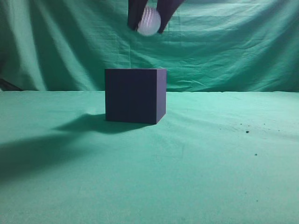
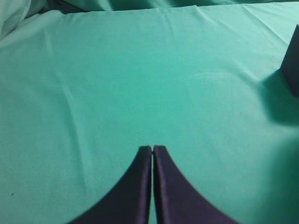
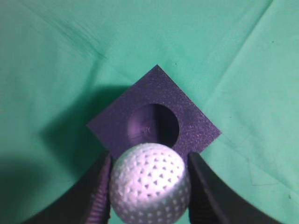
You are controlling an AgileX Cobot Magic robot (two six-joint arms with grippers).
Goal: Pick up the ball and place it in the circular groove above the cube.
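The dark cube (image 1: 135,95) stands on the green cloth at the middle of the exterior view. My right gripper (image 1: 148,22) is shut on the white dimpled ball (image 1: 149,21) and holds it high above the cube's top. In the right wrist view the ball (image 3: 150,184) sits between the two dark fingers of the right gripper (image 3: 149,186), just in front of the cube (image 3: 196,122) and its circular groove (image 3: 153,125), which is empty. My left gripper (image 2: 153,149) is shut and empty over bare cloth; a corner of the cube (image 2: 292,63) shows at its right edge.
A green cloth (image 1: 210,163) covers the table and hangs as a backdrop (image 1: 233,46) behind. A few dark specks (image 1: 246,131) lie on the cloth at the right. The cube's shadow falls to its left.
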